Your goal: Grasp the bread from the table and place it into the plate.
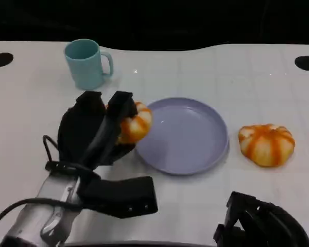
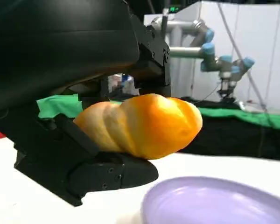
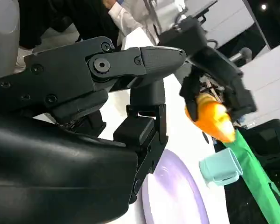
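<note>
Plate (image 1: 188,141): lavender, round, on the white table (image 1: 31,103); nothing in it.
Bread (image 1: 135,123): orange-striped loaf, raised off the table just beside the plate's left rim, gripped by the left hand (image 1: 95,131) with fingers (image 2: 107,170) closed around it.
Second loaf (image 1: 267,144): on the table, right of the plate, apart from it.
Cup (image 1: 87,64): teal, upright, beyond the plate's left side.
Right hand (image 1: 260,224): near side of the plate, low right; holds nothing, fingers (image 3: 130,63) closed together.
</note>
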{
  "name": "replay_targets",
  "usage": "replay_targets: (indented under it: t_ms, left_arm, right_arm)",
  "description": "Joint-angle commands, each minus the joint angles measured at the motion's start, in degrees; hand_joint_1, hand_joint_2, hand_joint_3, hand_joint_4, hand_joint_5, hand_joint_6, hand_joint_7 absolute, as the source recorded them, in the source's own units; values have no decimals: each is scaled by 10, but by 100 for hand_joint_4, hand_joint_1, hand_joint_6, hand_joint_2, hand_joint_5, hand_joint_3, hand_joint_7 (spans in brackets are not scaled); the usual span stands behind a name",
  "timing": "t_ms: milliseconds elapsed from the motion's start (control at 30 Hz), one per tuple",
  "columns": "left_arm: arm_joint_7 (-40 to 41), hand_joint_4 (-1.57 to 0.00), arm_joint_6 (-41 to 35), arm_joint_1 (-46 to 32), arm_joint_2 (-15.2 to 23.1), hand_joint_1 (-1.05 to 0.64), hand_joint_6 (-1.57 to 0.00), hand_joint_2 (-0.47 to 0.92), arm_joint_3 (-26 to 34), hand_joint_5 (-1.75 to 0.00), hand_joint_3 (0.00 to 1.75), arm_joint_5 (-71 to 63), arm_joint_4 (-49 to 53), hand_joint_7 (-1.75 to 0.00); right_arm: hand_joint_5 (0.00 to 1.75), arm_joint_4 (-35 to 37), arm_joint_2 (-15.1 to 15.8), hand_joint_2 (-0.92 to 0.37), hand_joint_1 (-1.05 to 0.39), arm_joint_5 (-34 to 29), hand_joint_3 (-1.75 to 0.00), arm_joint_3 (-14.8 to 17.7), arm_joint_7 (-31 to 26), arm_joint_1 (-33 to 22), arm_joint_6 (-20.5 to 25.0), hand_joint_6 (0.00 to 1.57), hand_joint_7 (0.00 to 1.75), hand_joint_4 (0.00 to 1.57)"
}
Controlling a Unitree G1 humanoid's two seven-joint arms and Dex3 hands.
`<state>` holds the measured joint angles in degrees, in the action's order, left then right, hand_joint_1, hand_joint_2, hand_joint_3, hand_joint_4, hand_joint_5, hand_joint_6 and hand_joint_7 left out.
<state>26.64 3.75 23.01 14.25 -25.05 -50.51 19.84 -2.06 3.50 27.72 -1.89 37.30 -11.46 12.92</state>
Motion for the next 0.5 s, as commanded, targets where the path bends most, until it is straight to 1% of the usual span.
replay_targets:
  t_ms: [33,133,233,367,500]
  left_arm:
    - [-21,-88,20,54,-22,-11,-70,40,-9,-175,104,19,53,-175]
    - [1,-90,48,87,-43,-11,-72,38,-19,-175,114,22,111,-175]
    - [16,-92,64,116,-63,-14,-74,33,-30,-175,115,21,162,-175]
    - [-4,-92,65,144,-87,-18,-73,39,-37,-175,116,32,202,-175]
    - [-25,-93,65,164,-101,-20,-71,43,-43,-175,115,43,234,-175]
  right_arm:
    - [159,-1,7,-92,-71,0,-22,-1,3,-2,-2,78,137,88]
    - [158,-3,7,-92,-71,2,-22,-3,4,-3,1,78,136,88]
    - [157,-7,9,-92,-71,0,-22,-6,3,-7,2,78,136,88]
    - [157,-11,10,-92,-72,-2,-21,-9,3,-10,-2,78,136,88]
    - [157,-12,9,-92,-72,-2,-22,-10,1,-11,-3,78,138,87]
